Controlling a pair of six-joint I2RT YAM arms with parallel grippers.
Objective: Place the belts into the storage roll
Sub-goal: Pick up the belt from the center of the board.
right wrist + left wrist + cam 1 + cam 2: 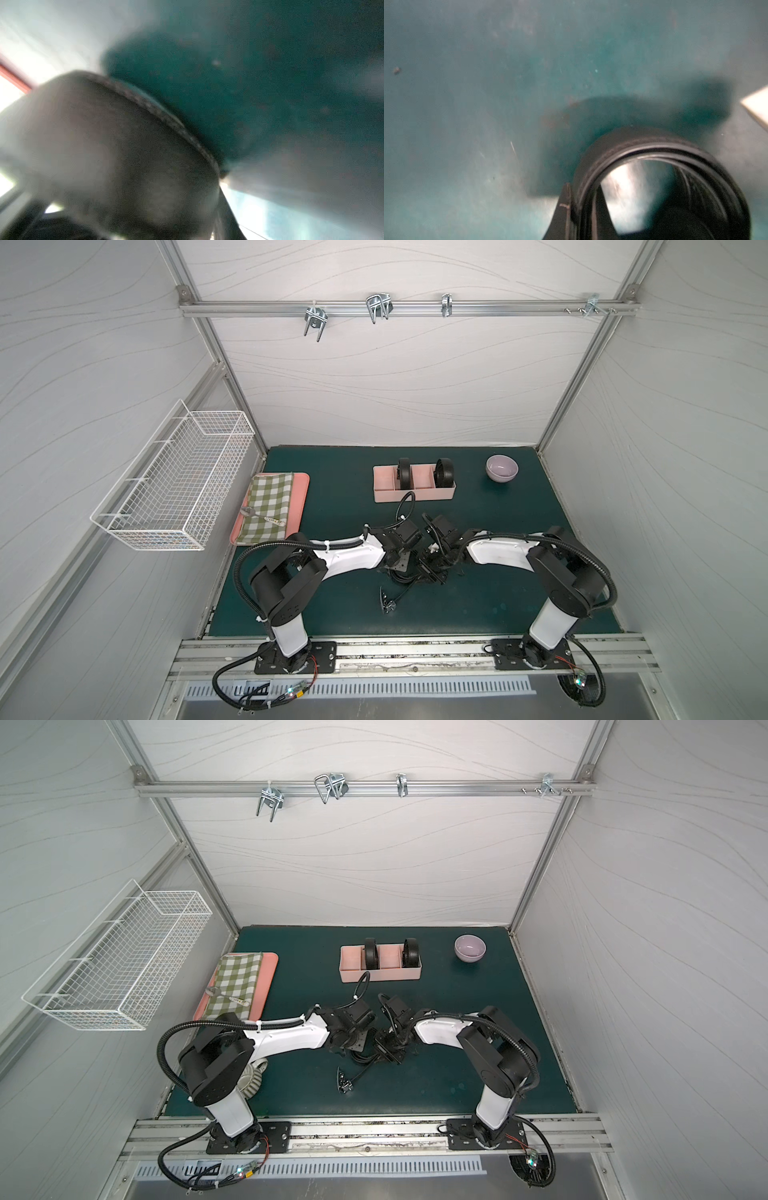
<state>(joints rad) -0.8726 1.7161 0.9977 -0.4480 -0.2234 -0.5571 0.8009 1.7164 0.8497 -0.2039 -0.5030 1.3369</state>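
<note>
Plainly, the left gripper (582, 199) is clamped on a long narrow black strap belt (654, 145). In the left wrist view one finger (564, 209) presses the outside of the belt's curled loop and the other sits inside it, with the strap wall between them. The right gripper (432, 569) faces it from just across, low over the dark green table mat (498, 580) and close against the same belt. Its wrist view is filled by a blurred black curve of strap, so I cannot tell how wide its jaws stand or whether they grip. The small metal buckle (386, 602) lies on the mat on the arm-base side of both grippers. Beyond the grippers, away from the bases, sits the long pale pink plastic organiser tray (415, 494). In it a coiled black belt (404, 473) and a second coiled black belt (444, 473) stand on edge in separate compartments.
</note>
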